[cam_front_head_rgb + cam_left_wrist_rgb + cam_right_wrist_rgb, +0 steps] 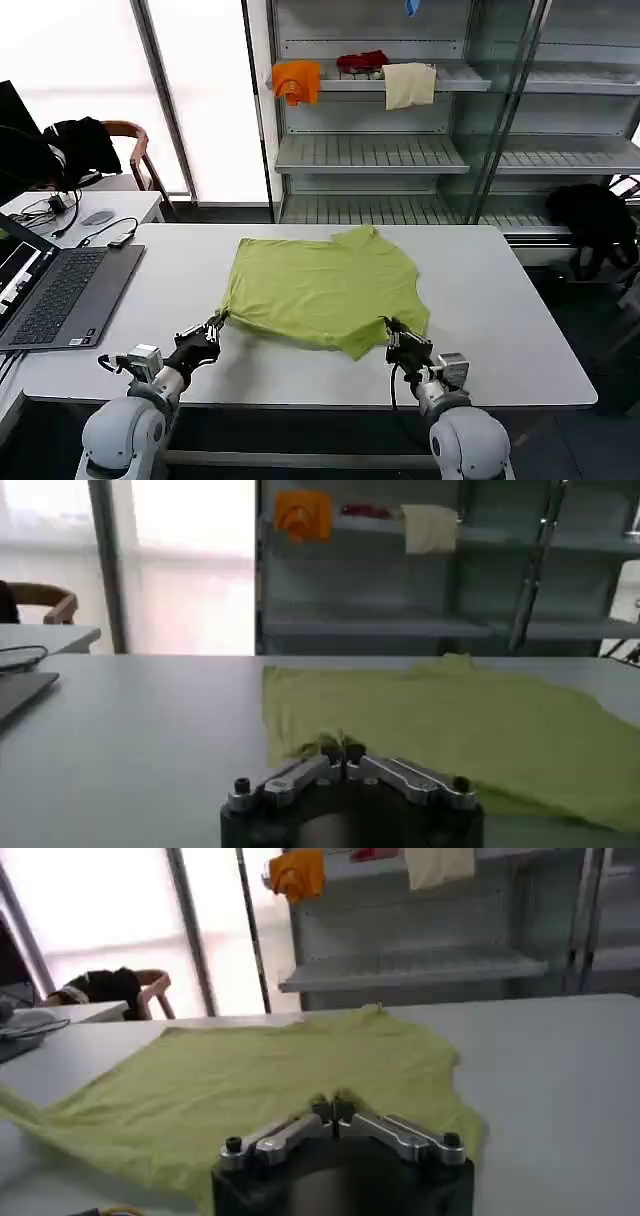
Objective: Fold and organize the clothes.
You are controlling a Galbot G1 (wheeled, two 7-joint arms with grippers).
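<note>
The left hand (214,325) sits at the lower left of the head view, its fingers pressed together on the near left corner of the lime-green T-shirt (325,288). In the left wrist view the fingertips (342,751) meet with cloth bunched between them. The right hand (391,330), lower centre-right, is likewise pinched closed on the shirt's near right hem; the right wrist view shows its fingertips (333,1108) together over the fabric (260,1088).

The T-shirt is spread out over the middle of the white bench (500,300), its near edge held up off it by both hands, its long axis running left to right across the frame, one sleeve pointing toward the upper centre. A laptop (55,290) rests at the bench's left edge.
</note>
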